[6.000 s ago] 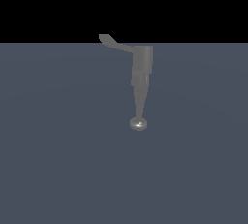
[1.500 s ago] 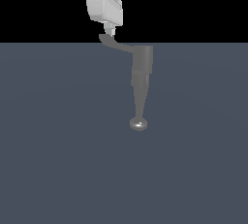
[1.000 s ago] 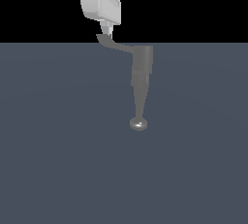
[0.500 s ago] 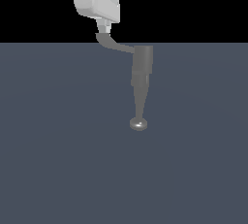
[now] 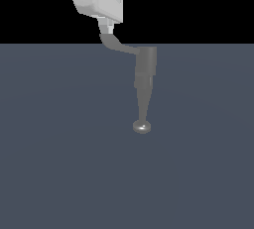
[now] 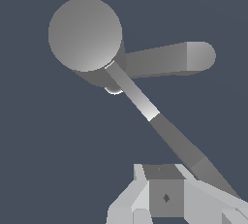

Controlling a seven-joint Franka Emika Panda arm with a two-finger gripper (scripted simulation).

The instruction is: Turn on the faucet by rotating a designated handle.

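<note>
A: We've got the gripper (image 5: 105, 26) right at the handle's (image 5: 119, 46) upturned tip, above the faucet (image 5: 145, 74). Clamped or loose? We can't tell.

B: Agreed. The handle sticks out from the faucet's top toward the exterior view's left.

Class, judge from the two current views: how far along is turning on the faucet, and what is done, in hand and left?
Done: the tool has reached the handle tip, at the exterior view's left of the faucet. In hand: its fingers sit by the lever's end; contact looks likely, a grip cannot be confirmed. Left: rotating the handle; how far it has swung cannot be judged, and no water shows.
</note>
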